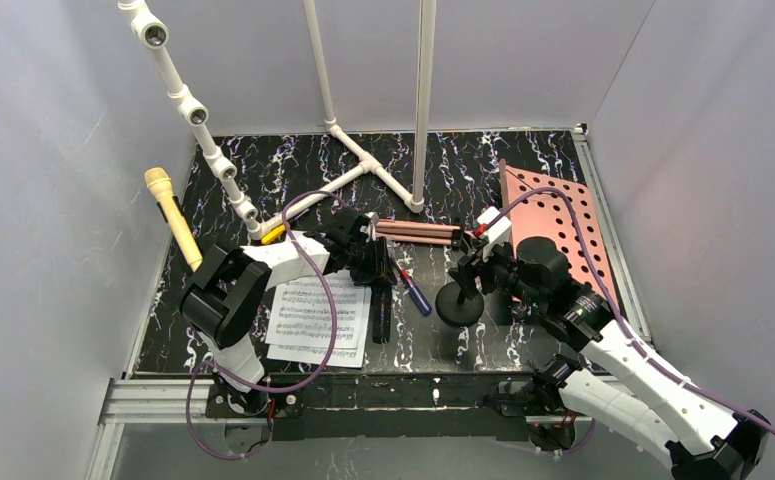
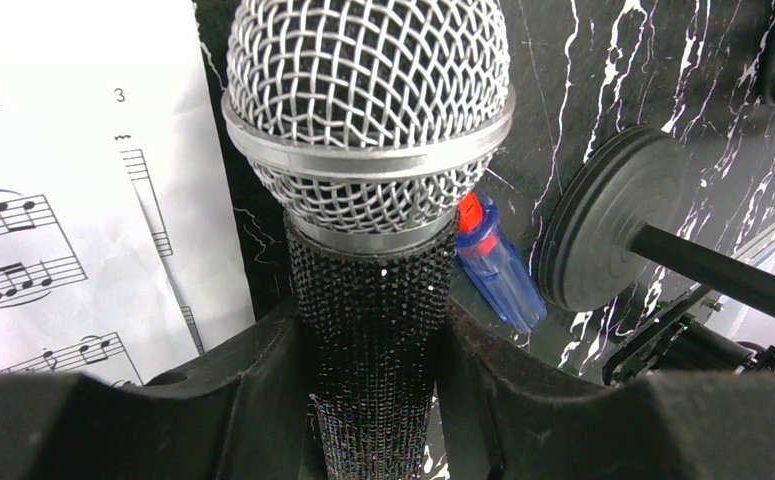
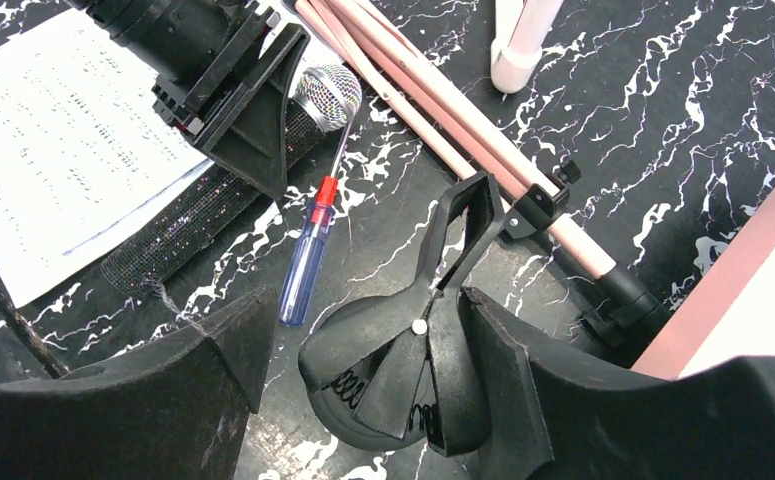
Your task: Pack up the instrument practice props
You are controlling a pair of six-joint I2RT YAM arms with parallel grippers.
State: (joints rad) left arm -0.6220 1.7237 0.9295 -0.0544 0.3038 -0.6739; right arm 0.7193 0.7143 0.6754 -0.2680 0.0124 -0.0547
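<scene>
Left wrist view: left gripper (image 2: 371,345) jaws pinch the black, grey-mesh-headed microphone (image 2: 368,130). Right wrist view alone: right gripper (image 3: 363,315) jaws spread around a black spring clip (image 3: 433,350).

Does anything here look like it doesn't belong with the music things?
Yes: a blue screwdriver lies on the table between the black microphone and the round pole base. It is a tool, not a music prop.

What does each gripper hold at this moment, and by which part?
The left gripper holds the black microphone by its handle, below the grey head. The right gripper stands open around a mic pole, gripping nothing.
</scene>
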